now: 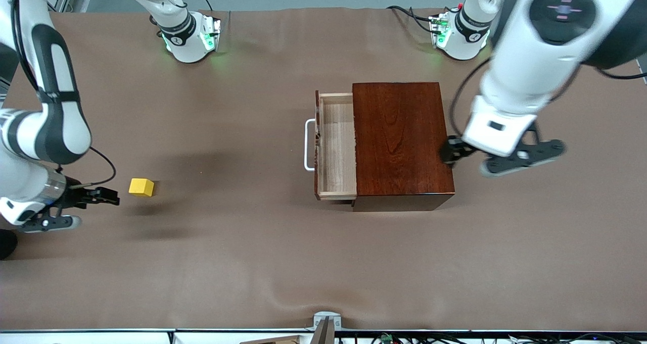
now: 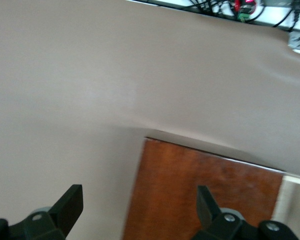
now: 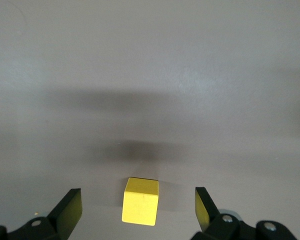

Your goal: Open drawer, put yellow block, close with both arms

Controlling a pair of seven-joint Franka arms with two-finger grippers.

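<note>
The yellow block (image 1: pixel 141 187) lies on the brown table toward the right arm's end. My right gripper (image 1: pixel 107 196) is open and well above the table. In the right wrist view the block (image 3: pixel 140 201) sits between the spread fingers (image 3: pixel 70 210) of the right gripper (image 3: pixel 137 206), untouched. The drawer (image 1: pixel 337 147) stands pulled out of the dark wooden box (image 1: pixel 402 142), empty, with its white handle (image 1: pixel 308 144) facing the right arm's end. My left gripper (image 1: pixel 451 152) is open at the box's edge toward the left arm's end. The left wrist view shows this gripper (image 2: pixel 139 206) over that edge of the box top (image 2: pixel 200 195).
The arms' green-lit bases (image 1: pixel 194 36) (image 1: pixel 457 33) stand at the table's edge farthest from the front camera. A metal bracket (image 1: pixel 326 324) sits at the edge nearest that camera. Bare brown table (image 1: pixel 227 132) lies between the block and the drawer.
</note>
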